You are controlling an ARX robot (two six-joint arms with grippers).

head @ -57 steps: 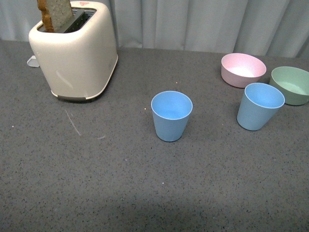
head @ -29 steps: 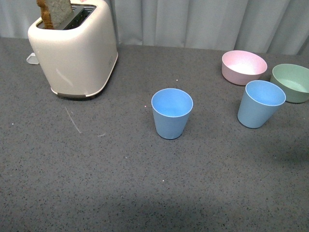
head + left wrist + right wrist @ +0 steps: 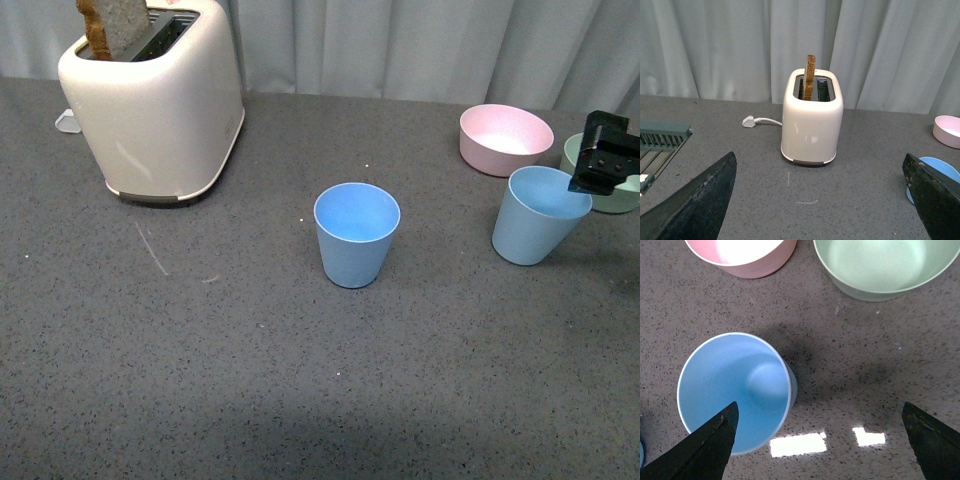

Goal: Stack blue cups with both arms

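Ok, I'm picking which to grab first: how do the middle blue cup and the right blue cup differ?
The middle blue cup stands alone on the open table; the right blue cup sits close to the pink bowl and green bowl. The open right gripper hangs at the right blue cup's rim; no gripper is near the middle blue cup. Both are upright, empty, light blue and tapered.
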